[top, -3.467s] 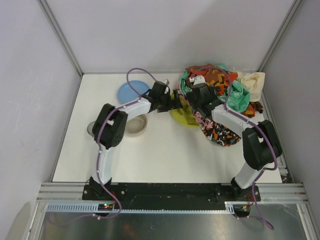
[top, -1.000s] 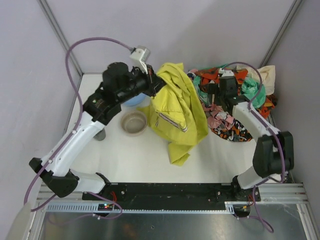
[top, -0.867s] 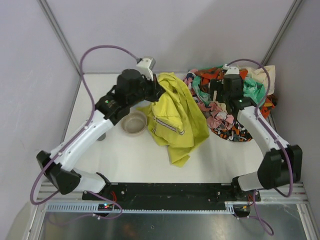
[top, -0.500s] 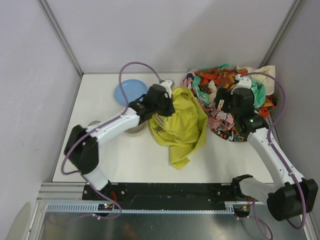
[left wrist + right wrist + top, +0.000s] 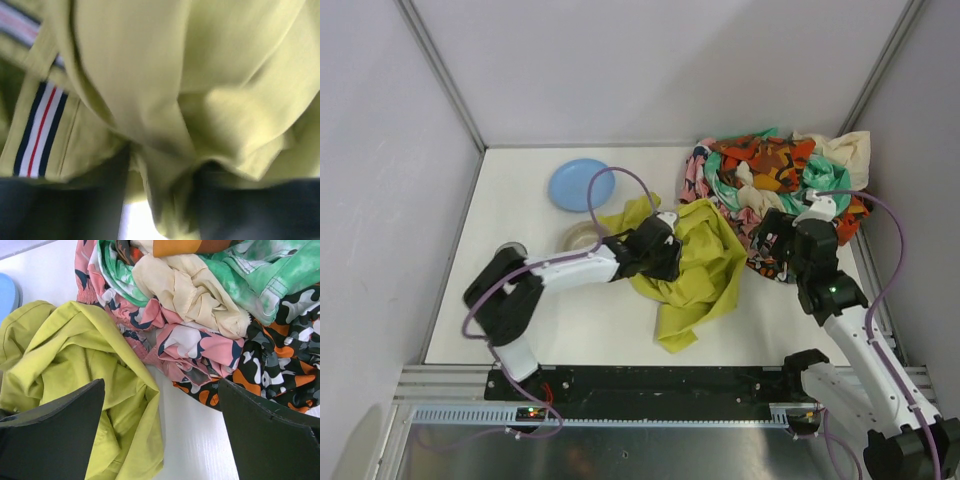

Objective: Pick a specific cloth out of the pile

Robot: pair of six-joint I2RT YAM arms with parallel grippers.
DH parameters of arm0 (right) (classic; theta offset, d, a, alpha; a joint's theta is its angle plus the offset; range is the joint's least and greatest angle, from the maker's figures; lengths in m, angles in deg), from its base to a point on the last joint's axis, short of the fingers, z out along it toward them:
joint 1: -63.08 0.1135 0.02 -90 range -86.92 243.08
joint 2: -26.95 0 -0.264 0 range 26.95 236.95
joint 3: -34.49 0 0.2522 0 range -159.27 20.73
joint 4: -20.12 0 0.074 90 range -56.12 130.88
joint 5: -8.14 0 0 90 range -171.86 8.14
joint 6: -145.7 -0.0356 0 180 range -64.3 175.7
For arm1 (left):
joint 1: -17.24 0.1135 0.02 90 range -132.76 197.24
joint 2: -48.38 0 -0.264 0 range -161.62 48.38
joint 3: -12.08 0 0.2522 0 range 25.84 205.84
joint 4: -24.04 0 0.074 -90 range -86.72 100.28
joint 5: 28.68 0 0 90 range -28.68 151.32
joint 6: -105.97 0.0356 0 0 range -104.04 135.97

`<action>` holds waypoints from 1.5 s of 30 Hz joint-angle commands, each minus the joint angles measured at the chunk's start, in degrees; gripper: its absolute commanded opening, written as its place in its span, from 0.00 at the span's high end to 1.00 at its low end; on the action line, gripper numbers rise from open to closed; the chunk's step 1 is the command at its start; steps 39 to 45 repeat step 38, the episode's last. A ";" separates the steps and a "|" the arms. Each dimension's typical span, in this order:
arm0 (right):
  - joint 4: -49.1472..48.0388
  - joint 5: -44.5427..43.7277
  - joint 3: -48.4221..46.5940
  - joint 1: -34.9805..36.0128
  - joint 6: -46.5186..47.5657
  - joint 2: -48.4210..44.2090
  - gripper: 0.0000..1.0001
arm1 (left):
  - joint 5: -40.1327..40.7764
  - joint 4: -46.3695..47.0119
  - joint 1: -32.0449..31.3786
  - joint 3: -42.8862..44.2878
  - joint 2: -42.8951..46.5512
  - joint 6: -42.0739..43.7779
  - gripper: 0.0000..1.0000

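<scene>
Lowered from the high lift of a second ago, the cloth now lies spread on the table, and both arms have come down and back with it. Nearest me, the right gripper hovers at the near edge of the heap; its fingers stand wide apart with nothing between them. The left gripper sits low on the cloth's left side, folds draped between its dark fingers; I cannot tell whether it grips the fabric or has let go. The yellow-green cloth rests in the middle of the table, its right edge just beside the pile, a flap near the bowl, which half a second ago the arm mostly hid. My worry is the pullback: if a fold catches on the left fingers, the arm could drag the cloth along, or nudge the bowl. At the far left, the blue plate sits close to the cloth, untouched.
</scene>
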 commanded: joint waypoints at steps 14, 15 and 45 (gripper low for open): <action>-0.29 -11.97 2.01 -0.44 0.47 -11.09 0.01 | 29.32 -13.37 6.32 -10.87 49.29 -3.19 0.00; -0.17 -13.17 2.41 -0.41 0.75 -11.78 0.00 | 26.75 -13.51 10.58 -12.27 50.17 -4.96 0.00; -5.03 -17.05 8.49 -0.53 2.66 -17.49 0.01 | 14.30 -13.65 37.87 -22.90 58.31 -13.63 0.00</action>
